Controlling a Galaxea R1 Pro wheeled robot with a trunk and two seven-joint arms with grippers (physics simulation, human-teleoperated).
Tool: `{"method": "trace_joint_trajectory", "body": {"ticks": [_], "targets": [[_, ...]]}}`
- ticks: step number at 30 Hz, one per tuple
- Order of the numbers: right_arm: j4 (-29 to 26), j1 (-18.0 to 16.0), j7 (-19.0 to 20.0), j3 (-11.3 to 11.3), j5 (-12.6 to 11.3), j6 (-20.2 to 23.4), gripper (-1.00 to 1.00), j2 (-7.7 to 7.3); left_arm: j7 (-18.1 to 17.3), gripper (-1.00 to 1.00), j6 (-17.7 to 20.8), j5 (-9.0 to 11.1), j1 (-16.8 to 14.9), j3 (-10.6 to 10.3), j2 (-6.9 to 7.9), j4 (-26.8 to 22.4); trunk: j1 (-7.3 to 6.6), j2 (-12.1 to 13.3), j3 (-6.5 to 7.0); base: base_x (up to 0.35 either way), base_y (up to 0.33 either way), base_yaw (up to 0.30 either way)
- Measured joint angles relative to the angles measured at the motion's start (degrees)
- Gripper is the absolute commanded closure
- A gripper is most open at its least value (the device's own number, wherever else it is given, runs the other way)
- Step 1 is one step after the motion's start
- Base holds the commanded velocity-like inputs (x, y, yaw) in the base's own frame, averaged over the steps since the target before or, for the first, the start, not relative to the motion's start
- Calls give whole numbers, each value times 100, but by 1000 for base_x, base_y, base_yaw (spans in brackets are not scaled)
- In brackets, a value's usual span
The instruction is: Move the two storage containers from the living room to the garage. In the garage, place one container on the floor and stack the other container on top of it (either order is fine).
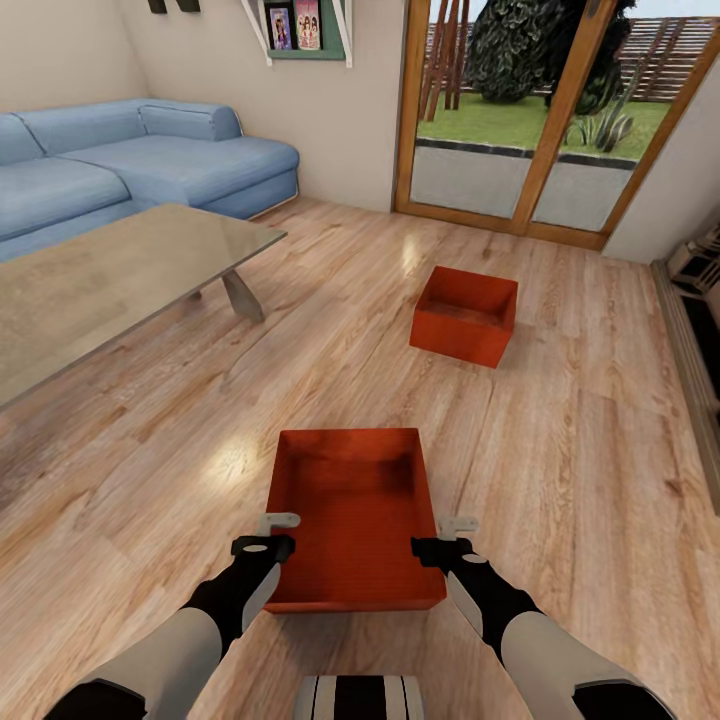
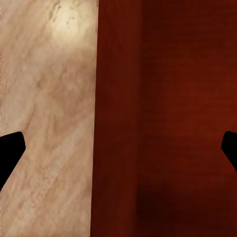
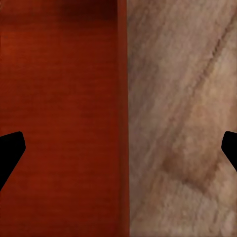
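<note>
Two red-orange open-top storage containers stand on the living room's wood plank floor. The near container (image 1: 355, 515) lies right in front of me; the far container (image 1: 465, 315) sits toward the glass doors. My left gripper (image 1: 278, 522) hangs open over the near container's left wall, one finger outside and one inside. In the left wrist view that gripper (image 2: 118, 150) straddles the wall, with the container's inside (image 2: 168, 98) beside bare floor. My right gripper (image 1: 457, 524) is open over the right wall. The right wrist view shows this gripper (image 3: 118, 150) across the container wall (image 3: 59, 98).
A low grey coffee table (image 1: 100, 280) stands at the left with a blue sofa (image 1: 150, 160) behind it. Wood-framed glass doors (image 1: 520, 130) are at the back. A dark fireplace edge (image 1: 700, 330) runs along the right. Open plank floor (image 1: 580, 450) lies between the containers.
</note>
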Motion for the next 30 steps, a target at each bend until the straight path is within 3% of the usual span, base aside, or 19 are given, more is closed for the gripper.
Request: {"method": "trace_joint_trajectory", "body": {"ticks": [30], "targets": [[0, 0, 3, 6, 23, 7, -100, 6, 24, -100, 8, -16, 0, 7, 27, 51, 0, 0, 0, 0, 0, 0]]}}
